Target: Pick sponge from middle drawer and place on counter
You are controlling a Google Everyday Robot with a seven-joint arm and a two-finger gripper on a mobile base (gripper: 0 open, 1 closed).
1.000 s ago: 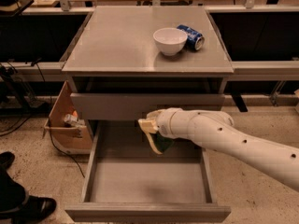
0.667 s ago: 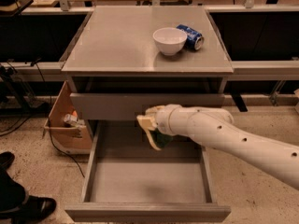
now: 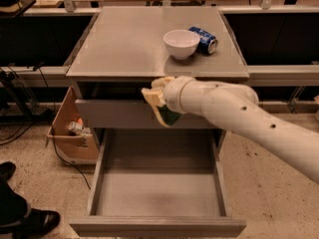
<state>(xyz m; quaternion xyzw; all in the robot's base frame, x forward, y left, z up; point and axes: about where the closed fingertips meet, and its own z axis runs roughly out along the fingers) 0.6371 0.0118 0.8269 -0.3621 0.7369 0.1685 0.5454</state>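
Note:
My gripper is at the end of the white arm, held in front of the closed top drawer front, just below the counter's front edge. It is shut on the sponge, whose dark green face shows under the pale fingers. The middle drawer is pulled wide open below, and its grey floor is bare. The counter is the grey square top of the cabinet, above and behind the gripper.
A white bowl and a blue can lying on its side sit on the counter's right half. An open cardboard box stands on the floor left of the cabinet. Dark shoes are at the lower left.
The gripper has risen with the sponge from over the open drawer to the level of the top drawer front, close to the counter's edge.

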